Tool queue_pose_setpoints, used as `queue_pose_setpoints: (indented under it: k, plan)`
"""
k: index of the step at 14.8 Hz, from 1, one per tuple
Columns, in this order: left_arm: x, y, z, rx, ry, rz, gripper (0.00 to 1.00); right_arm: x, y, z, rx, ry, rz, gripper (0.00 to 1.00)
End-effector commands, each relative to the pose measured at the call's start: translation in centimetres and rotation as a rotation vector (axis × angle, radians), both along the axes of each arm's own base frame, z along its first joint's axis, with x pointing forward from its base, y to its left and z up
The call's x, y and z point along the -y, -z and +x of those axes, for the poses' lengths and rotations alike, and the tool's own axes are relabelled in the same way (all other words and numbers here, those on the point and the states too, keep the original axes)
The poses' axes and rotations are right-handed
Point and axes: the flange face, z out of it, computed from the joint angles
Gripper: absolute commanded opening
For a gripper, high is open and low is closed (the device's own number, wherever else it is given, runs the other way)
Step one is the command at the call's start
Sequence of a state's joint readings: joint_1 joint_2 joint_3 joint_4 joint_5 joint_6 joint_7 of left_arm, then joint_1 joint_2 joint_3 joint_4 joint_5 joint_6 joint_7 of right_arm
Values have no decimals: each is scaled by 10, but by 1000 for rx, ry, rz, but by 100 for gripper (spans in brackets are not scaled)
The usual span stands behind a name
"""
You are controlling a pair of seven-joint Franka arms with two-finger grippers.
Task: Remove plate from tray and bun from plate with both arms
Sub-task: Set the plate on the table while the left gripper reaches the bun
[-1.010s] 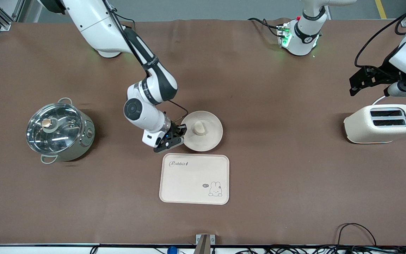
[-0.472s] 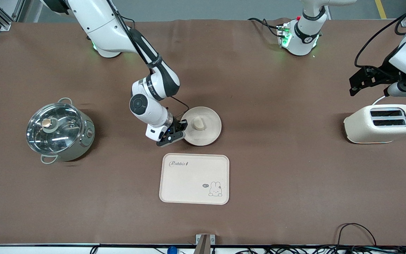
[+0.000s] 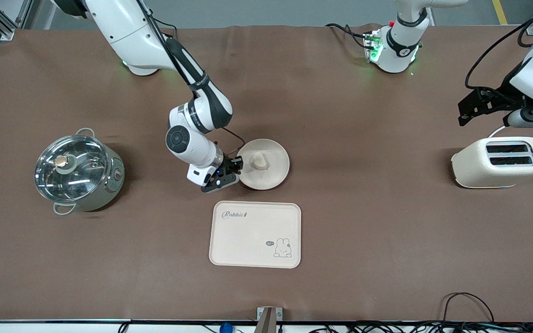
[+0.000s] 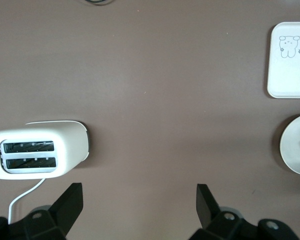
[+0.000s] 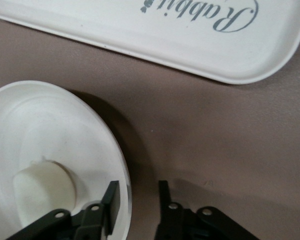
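Plate (image 3: 271, 173) lies on the table at 12 o'clock from the tray (image 3: 255, 234), carrying the bun (image 3: 260, 160). Right gripper (image 3: 235, 168) straddles its rim, fingers parted. Left gripper (image 4: 140, 200) waits open above the toaster (image 3: 500, 161).

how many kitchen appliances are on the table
2. The lidded pot sits toward the right arm's end; the toaster sits toward the left arm's end. No others visible.

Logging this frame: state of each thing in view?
plate: on the table, rim between the right gripper fingers
bun: on the plate
tray: bare, nearer the camera than the plate
pot: lid on
toaster: slots bare
left gripper: open, over the table by the toaster
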State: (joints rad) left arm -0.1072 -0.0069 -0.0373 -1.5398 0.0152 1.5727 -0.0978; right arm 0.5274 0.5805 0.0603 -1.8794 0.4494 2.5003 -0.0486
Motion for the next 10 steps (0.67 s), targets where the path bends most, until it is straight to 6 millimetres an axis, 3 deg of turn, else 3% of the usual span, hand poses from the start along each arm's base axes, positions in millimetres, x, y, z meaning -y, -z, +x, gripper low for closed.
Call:
queue_pose_setpoints:
  k: [1,3,5,8,9,10]
  plan:
    - [9,-3,-2,-20,4,-28,100,31,-75,30,-36,36,9,100]
    - [40,-5,-9,-18,18,-32,100,65,-130,55,-9,36,-28,100]
    - [89,-1,-18,-18,-69,-38,100,96,-186,75,17,27,-82,100]
    - [202,47,-17,-17,-160,-85,100,151,-262,100,11,78,-154,100]
    - [248,73,-20,-26,-222,-115,100,169,-281,104,11,90,-189,100]
    - [280,100,-20,-47,-283,-130,100,188,-297,104,1,110,-218,100]
